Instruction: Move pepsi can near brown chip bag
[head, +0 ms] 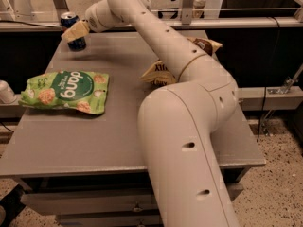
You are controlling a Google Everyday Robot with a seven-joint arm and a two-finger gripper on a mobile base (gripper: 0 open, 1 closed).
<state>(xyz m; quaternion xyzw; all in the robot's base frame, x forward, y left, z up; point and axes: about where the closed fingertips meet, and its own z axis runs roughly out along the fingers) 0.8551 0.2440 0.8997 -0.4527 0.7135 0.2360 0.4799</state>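
One arm [163, 39] out: my gripper [73, 32] is at the pepsi can [70, 19], grip I can't tell, brown chip bag [156, 74] well apart.

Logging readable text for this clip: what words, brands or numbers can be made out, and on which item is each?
"dang": on the light-green bag, sideways from this view.
Lettering on the brown chip bag: dark block letters, partly hidden behind the arm, not readable.
Text on the pepsi can: too small to read; the gripper is right at it, at the table's far left corner.
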